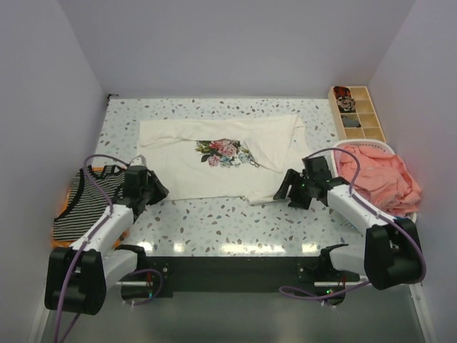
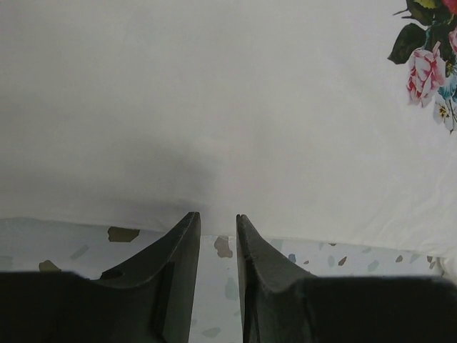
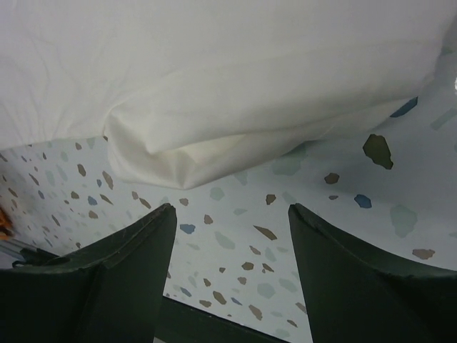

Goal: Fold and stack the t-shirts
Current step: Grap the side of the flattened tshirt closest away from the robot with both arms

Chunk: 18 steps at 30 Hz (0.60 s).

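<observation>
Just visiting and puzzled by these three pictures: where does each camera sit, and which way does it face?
Top external: fixed above and behind, looking down at the table; the left arm and right arm both show.
Left wrist: on the left arm, facing the cream t-shirt's near edge; the left gripper's fingers show.
Right wrist: on the right arm, facing a folded corner of that shirt; the right gripper's fingers show.
Shared: all see the cream t-shirt; top and left wrist both show its rose print.

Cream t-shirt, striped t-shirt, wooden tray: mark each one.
cream t-shirt (image 1: pixel 178 153), top view, plain cloth left of the print.
striped t-shirt (image 1: pixel 75 207), top view, middle of the stripes.
wooden tray (image 1: pixel 365 107), top view, bare right-hand compartment.
</observation>
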### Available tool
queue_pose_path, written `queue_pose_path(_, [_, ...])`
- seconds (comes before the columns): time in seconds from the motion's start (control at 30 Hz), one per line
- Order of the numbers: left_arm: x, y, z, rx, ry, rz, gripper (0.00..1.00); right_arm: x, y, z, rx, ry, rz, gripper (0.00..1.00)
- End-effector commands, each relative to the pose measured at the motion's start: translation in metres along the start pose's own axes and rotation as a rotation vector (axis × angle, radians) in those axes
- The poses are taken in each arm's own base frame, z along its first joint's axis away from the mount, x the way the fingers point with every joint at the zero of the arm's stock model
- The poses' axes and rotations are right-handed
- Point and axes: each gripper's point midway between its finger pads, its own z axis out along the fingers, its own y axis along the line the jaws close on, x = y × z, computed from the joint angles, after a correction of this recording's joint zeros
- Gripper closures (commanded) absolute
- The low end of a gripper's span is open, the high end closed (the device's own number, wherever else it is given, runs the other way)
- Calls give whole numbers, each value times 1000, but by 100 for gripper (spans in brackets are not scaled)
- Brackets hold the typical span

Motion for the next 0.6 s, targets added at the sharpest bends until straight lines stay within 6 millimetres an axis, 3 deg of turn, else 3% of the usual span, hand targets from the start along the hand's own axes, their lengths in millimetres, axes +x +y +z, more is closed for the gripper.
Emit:
queue_pose_path(0.0, [-5,-5,9,15,-11,2,69,-14,9,10,-37,-66,24,32])
queue_pose_path(0.2, [-2,-5,16,17,11,12,69,-18,5,30,-11,-41,29,46])
queue_pose_path(0.23, [-2,-5,16,15,13,12,69,-16,5,31,-13,-34,31,52])
queue_pose_path(0.27, [-2,-5,17,13,14,18,69,-16,7,32,-22,-37,24,68])
queue_pose_path(0.3, [-2,-4,17,11,14,21,69,-15,8,31,-21,-35,20,75])
queue_pose_path(0.47, [-2,-1,18,-4,15,35,69,-15,16,14,-31,-65,-23,99])
queue_pose_path(0.57, [0,-1,20,-2,28,41,69,-19,30,-1,-81,-81,-33,100])
